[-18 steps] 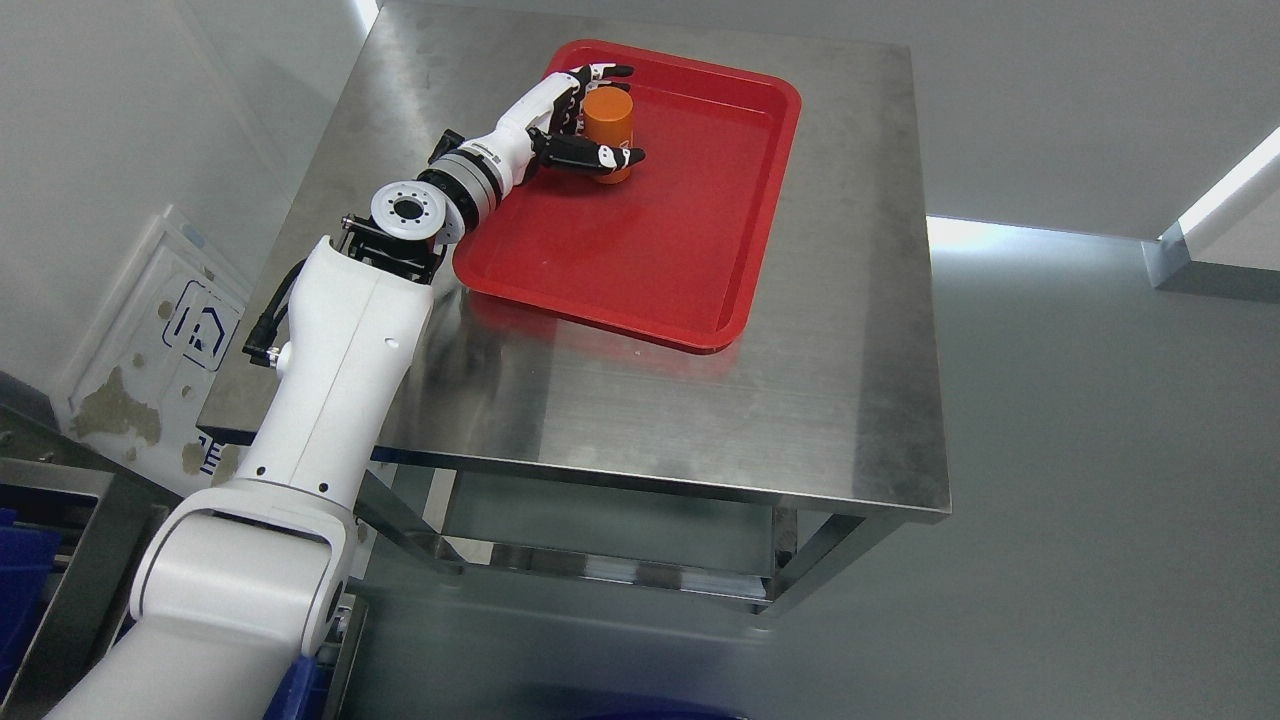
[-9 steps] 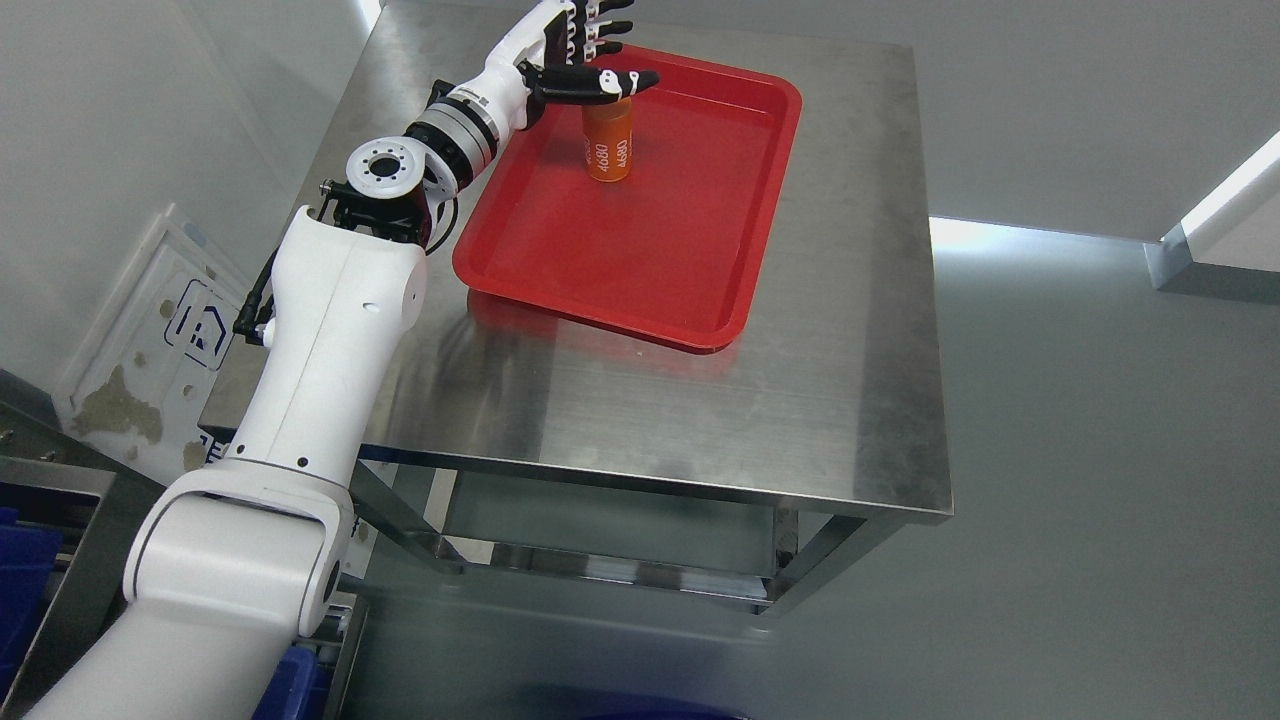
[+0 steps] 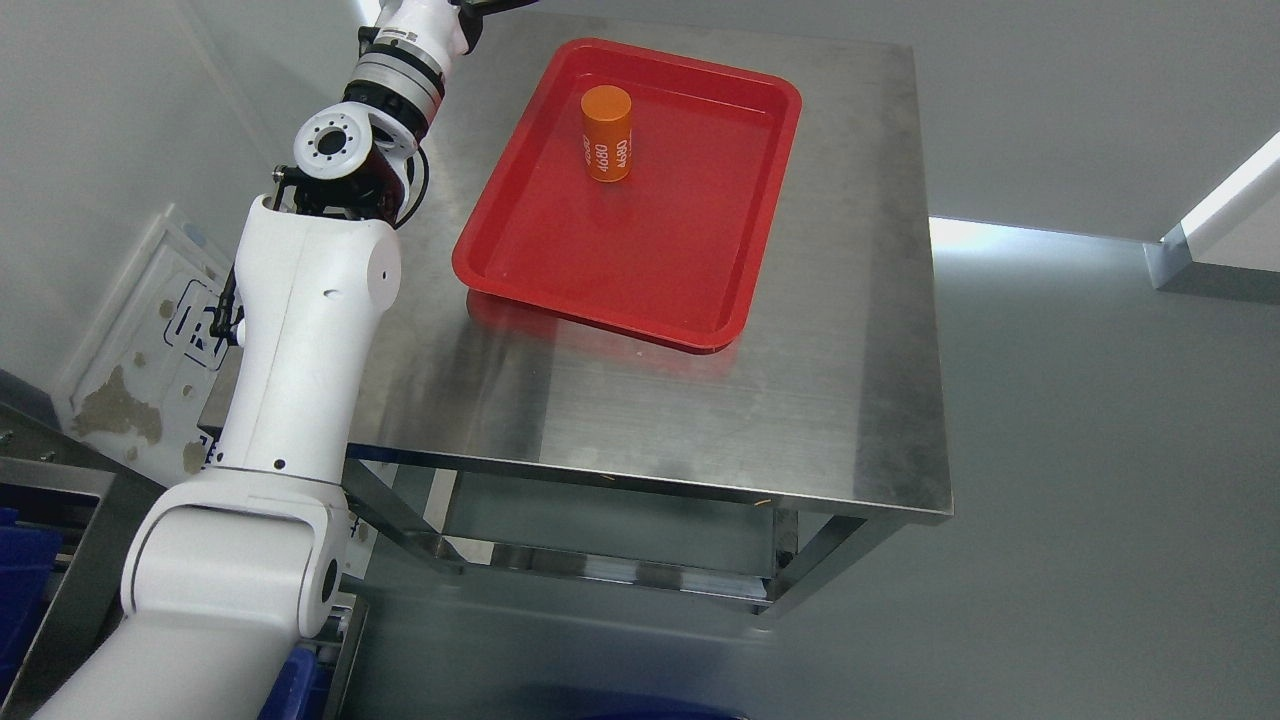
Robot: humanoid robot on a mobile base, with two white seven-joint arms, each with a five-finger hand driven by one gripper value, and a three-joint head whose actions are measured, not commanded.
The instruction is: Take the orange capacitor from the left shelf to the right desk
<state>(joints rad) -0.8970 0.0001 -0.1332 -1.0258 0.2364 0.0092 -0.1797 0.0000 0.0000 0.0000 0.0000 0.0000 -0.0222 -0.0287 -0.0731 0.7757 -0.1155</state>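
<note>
Apparently the delivery is done: the orange capacitor (image 3: 606, 133) stands upright, alone, in the far part of the red tray (image 3: 700, 335) on the steel desk (image 3: 850, 400). Only the left arm (image 3: 310, 300) shows, raised at the left; its hand is cut off by the top edge, so whether it is released or clenched cannot be told. Nothing seems left but withdrawing.

I see a red tray (image 3: 560, 270) lying askew on the steel tabletop, toward its far side. Blue bins (image 3: 20, 590) sit at my lower left beside a metal frame (image 3: 70, 500). A worn white panel (image 3: 150, 350) leans against the left wall
</note>
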